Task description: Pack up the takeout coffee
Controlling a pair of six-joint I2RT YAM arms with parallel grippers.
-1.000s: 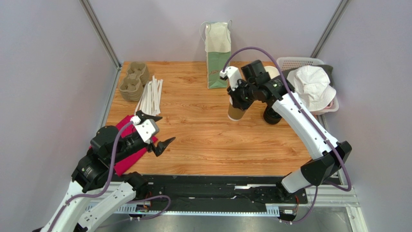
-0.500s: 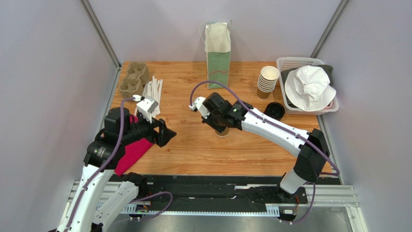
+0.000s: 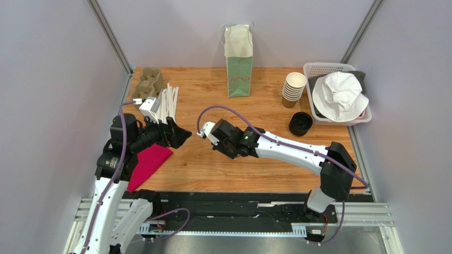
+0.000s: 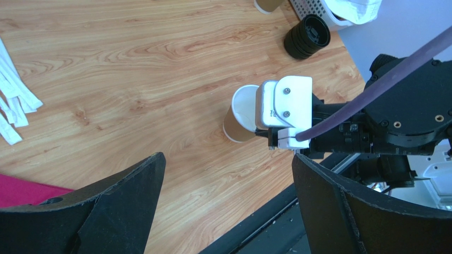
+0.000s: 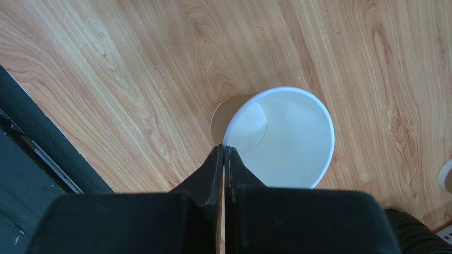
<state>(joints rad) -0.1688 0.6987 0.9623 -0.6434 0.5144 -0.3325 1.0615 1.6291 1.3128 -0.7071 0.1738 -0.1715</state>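
Note:
No cup with a black lid shows in any view. My right gripper point(image 3: 234, 150) point(image 5: 223, 148) is shut on the rim of a lidless kraft-brown paper cup point(image 5: 281, 137) with a white inside. It holds the cup low over the middle of the table point(image 3: 212, 106); I cannot tell whether the base touches the wood. The cup also shows in the left wrist view point(image 4: 238, 117), under the right wrist. My left gripper point(image 3: 178, 136) point(image 4: 227, 161) is open and empty, left of the cup and facing it.
A stack of black lids point(image 3: 300, 123) point(image 4: 306, 36) and a stack of lidless cups point(image 3: 294, 87) stand at the back right beside a basket point(image 3: 318, 67) holding a white hat. A green paper bag point(image 3: 239, 63), a pulp carrier point(image 3: 147, 87), wrapped straws point(image 3: 165, 103) and a red cloth point(image 3: 149, 163) are about.
My right gripper has carried the lidless cup from beside the cup stack to the table's middle. My left gripper has turned toward the cup.

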